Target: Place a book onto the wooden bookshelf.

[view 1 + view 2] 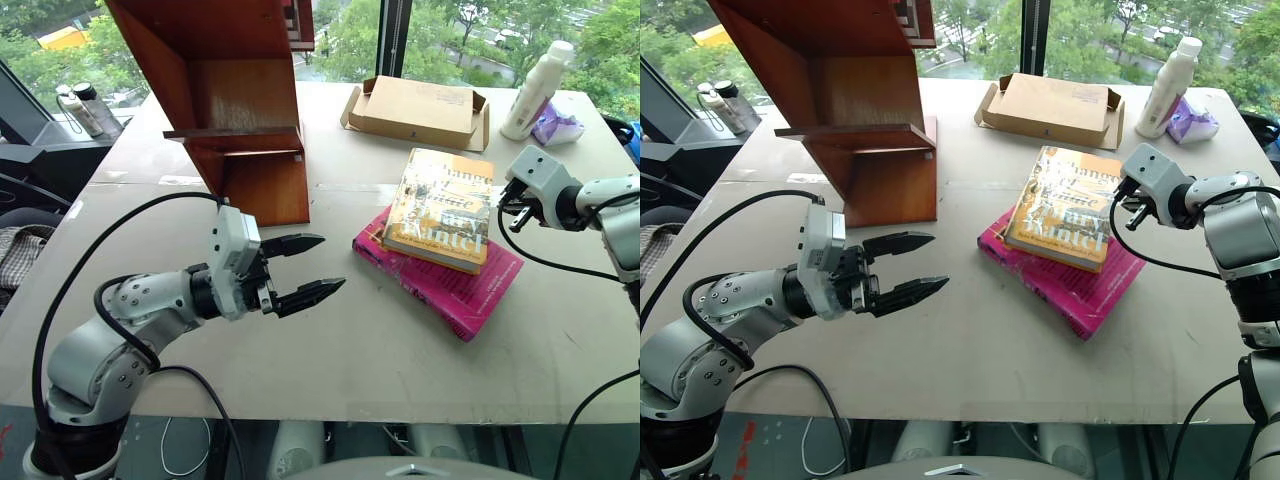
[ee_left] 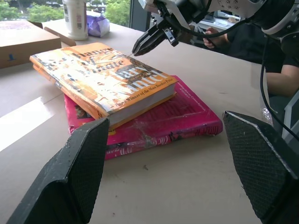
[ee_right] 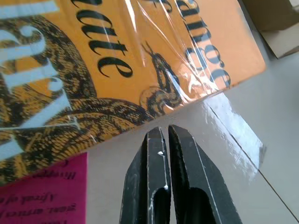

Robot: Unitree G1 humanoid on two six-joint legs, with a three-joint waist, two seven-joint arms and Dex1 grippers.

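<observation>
The yellow-orange book (image 1: 442, 209) lies flat on a magenta-pink paperback (image 1: 455, 280) at mid-table. The reddish-brown wooden bookshelf (image 1: 228, 105) stands at the back left with its shelf board bare. My right gripper (image 1: 516, 207) is shut and empty, its tips hovering just past the book's right edge; in its wrist view the closed fingers (image 3: 166, 154) point at the table beside the cover. My left gripper (image 1: 308, 267) stays open and empty, held level to the left of the books, and its two fingers (image 2: 74, 172) frame both books in the left wrist view.
A flat cardboard box (image 1: 420, 110) lies at the back of the table. A white bottle (image 1: 535, 90) and a crumpled purple wrapper (image 1: 557, 125) stand at the back right. Two small bottles (image 1: 80, 107) sit on a ledge far left. A person's arm (image 2: 275, 79) shows beyond the table.
</observation>
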